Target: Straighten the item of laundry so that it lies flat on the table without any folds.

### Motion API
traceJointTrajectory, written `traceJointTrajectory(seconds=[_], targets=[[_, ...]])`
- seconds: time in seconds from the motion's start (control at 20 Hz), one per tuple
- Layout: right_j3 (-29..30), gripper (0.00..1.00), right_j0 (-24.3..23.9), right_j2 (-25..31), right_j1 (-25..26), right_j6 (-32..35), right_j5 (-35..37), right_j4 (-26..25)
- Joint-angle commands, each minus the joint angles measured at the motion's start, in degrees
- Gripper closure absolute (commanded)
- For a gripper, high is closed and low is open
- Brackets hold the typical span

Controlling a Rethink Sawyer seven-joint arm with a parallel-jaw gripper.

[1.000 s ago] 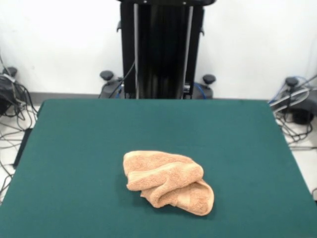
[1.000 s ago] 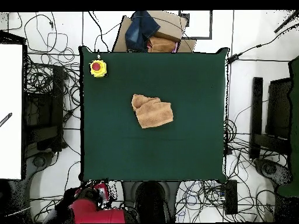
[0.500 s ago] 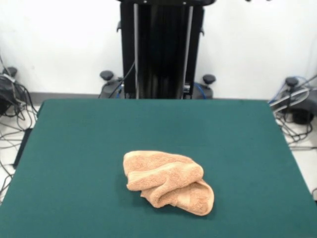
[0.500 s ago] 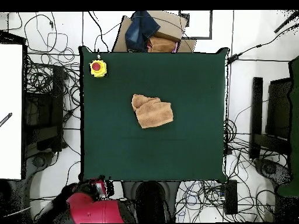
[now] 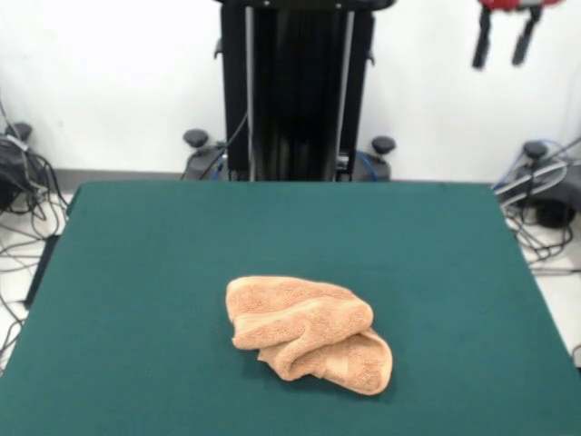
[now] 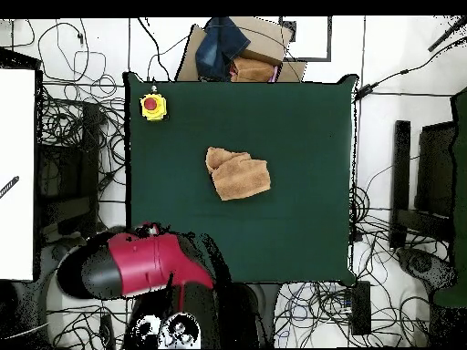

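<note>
One towel (image 5: 309,332), peach-orange terry cloth, lies bunched near the middle of the green desk (image 5: 136,272). It is not flat: several layers are folded over each other, with a rounded roll across the top and a lower lobe protruding toward the camera in the front view. In the overhead view the towel (image 6: 238,173) shows as a rough rectangle with a smaller crumpled lump at one corner, well inside the desk's edges on all sides.

The gripper (image 5: 502,41) appears at the top edge of the front view, high above the desk's far corner and well apart from the towel. Two dark fingers (image 5: 481,43) hang down with a clear gap between them; they hold nothing. In the overhead view the red and black arm (image 6: 137,264) reaches over the desk's corner nearest the robot base.

A yellow box with a red button (image 6: 152,106) sits on the desk at another corner, well apart from the towel. Cables lie on the floor around the desk.
</note>
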Motion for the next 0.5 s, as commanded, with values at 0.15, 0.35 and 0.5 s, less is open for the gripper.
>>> traceJointTrajectory(seconds=[0.15,0.35,0.5], targets=[[-11.38,0.00,0.18,-2.26,12.10,9.51,2.80,-3.05],[-2.41,0.00,-1.68,-2.23,9.74,7.93,-5.99,-5.75],[4.18,0.00,-3.72,-1.42,5.13,5.99,-8.63,-6.91]])
